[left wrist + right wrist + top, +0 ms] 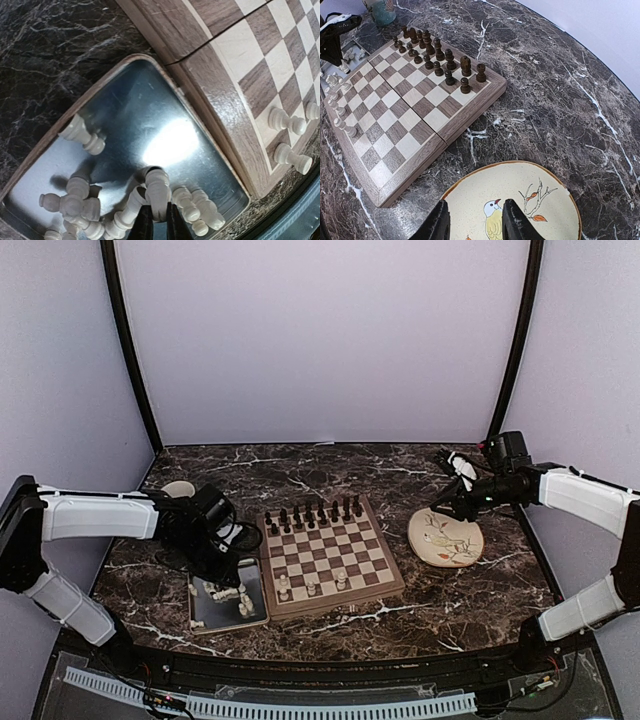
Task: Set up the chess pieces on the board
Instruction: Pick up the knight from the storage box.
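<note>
The board (338,600) lies mid-table with dark brown chess pieces (315,515) in its far rows and several cream ones (310,585) near its front edge. My left gripper (225,570) is down in the grey metal tray (200,615) left of the board. In the left wrist view its fingers (145,222) are shut on the base of a cream piece (159,187), among several loose cream pieces (75,205). My right gripper (474,220) hangs open and empty above the bird-painted plate (545,185).
The tray (125,110) sits tight against the board's left border (215,85). The plate (445,537) rests right of the board. A mug (178,489) stands at the far left, behind the left arm. Dark marble tabletop (560,90) surrounds everything.
</note>
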Robot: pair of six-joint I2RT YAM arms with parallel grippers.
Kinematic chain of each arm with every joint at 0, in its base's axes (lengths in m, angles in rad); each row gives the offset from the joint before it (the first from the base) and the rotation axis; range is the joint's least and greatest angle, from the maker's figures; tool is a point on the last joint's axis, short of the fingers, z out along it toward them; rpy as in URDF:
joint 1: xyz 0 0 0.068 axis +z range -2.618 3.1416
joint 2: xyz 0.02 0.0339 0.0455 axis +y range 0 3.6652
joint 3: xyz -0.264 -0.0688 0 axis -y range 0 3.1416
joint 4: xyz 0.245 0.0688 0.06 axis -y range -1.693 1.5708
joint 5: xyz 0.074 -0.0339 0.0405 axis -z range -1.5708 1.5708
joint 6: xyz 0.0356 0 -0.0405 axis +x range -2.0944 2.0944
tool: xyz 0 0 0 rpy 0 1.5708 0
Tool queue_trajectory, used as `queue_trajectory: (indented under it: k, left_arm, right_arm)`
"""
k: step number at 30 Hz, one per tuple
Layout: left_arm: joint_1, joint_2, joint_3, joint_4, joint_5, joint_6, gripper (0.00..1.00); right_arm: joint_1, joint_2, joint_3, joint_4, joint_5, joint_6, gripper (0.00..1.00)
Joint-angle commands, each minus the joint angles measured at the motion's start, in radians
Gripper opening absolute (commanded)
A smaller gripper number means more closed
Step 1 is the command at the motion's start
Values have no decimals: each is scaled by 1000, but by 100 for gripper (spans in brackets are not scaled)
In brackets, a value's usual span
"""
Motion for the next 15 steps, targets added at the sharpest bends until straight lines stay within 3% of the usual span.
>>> queue_trajectory:
  k: [1, 9, 15]
  left_arm:
    - [-4, -51, -41, 78, 112, 25, 0]
    - [-4, -140, -97, 167, 87, 1, 0]
    - [1, -232, -189, 341, 143, -34, 0]
  right_arm:
    - [-4, -8, 1, 10, 1, -6, 36]
    - [-4, -7, 1, 8, -3, -5, 37]
    - [-4, -9, -2, 7, -5, -2, 37]
